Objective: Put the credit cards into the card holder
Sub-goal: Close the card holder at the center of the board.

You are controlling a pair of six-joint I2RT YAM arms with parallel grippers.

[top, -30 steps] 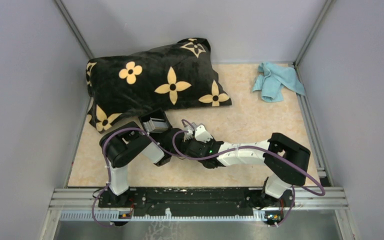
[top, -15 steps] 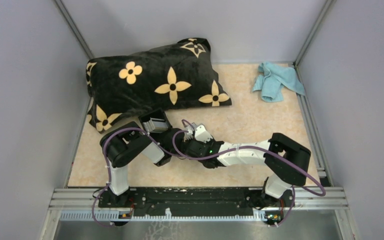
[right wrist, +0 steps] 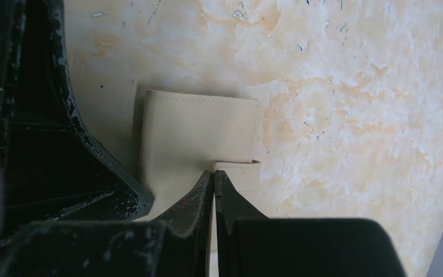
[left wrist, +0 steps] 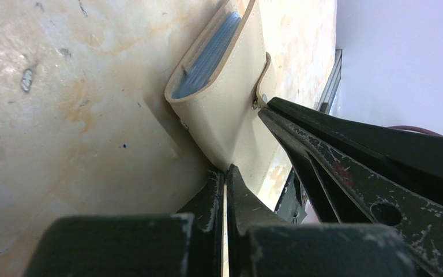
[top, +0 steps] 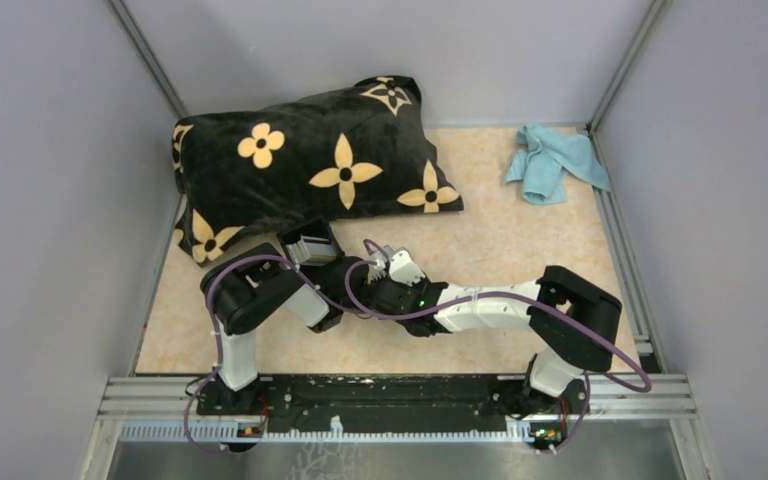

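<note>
The card holder shows in the wrist views as a cream-beige leather case with grey-blue ribbed slots and a closing tab; it stands on edge on the table. My left gripper is shut on its lower edge. My right gripper is shut on the tab; the case also shows in that view. In the top view both grippers, left and right, meet near the centre and hide the case. Loose credit cards show in an open black box. The black box sits by the left wrist.
A big black pillow with yellow flowers lies at the back left, just behind the grippers. A light blue cloth lies at the back right. Grey walls and metal rails bound the marbled table.
</note>
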